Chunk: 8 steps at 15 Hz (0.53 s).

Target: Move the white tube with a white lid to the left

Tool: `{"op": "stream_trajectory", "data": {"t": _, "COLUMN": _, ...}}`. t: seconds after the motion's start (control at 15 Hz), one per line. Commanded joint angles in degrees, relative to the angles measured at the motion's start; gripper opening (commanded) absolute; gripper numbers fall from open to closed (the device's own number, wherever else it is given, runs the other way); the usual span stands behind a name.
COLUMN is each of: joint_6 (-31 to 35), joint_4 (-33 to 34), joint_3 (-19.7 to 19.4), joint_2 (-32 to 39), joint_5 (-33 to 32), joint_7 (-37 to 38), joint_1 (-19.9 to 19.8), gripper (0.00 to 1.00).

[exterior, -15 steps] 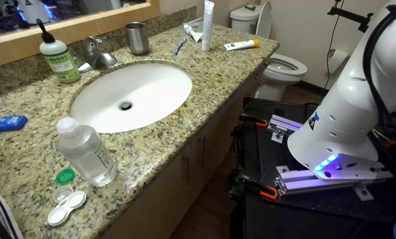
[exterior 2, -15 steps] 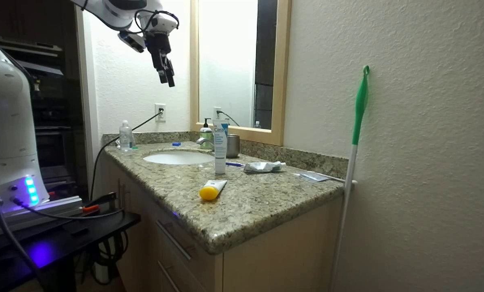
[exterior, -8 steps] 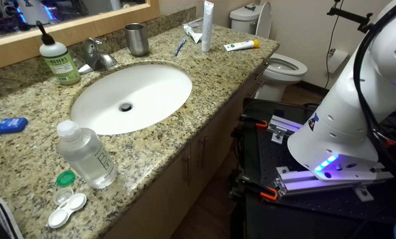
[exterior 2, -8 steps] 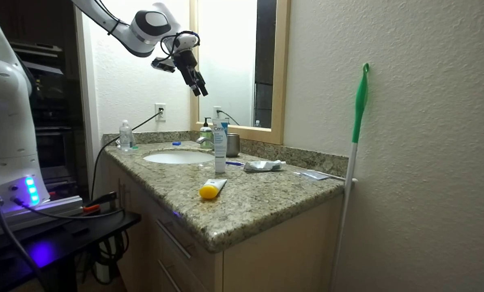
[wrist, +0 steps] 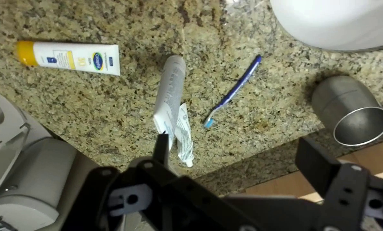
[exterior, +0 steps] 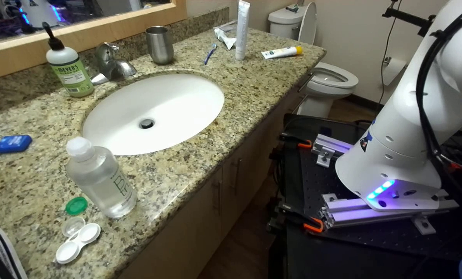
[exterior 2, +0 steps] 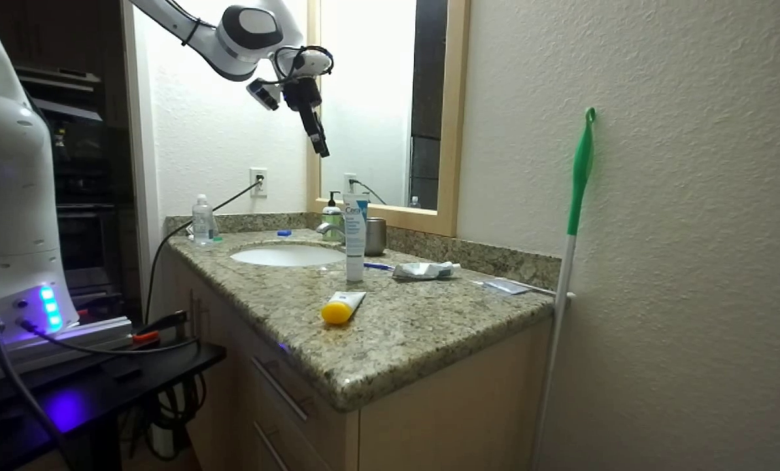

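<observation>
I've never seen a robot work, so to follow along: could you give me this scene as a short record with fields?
Place: bathroom counter with sink
White tube: standing upright on its white lid
Gripper: open, holding nothing, above the counter
Lying down: yellow-capped tube, crumpled tube, toothbrush
Metal cup: upright, near the faucet
Tube grasped: not yet

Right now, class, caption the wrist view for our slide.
Open gripper above granite countertop: upright white tube, yellow-capped Cetaphil tube, blue toothbrush, metal cup.
</observation>
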Motion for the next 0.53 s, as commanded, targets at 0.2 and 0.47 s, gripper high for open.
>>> {"op": "stream_trajectory", "data": {"t": 0.2, "joint_6": -16.6, "joint_4": 23.2, "joint_3": -4.3, "joint_2": 17.7, "joint_5": 0.6, "joint_7": -20.4, "joint_1": -2.8, "gripper": 1.00}}
{"op": "stream_trajectory", "data": {"t": 0.47, "joint_6": -14.5, "joint_4": 22.5, "joint_3": -5.0, "joint_2": 18.3, "joint_5": -0.7, "joint_7": -18.0, "joint_1": -2.8, "gripper": 1.00}}
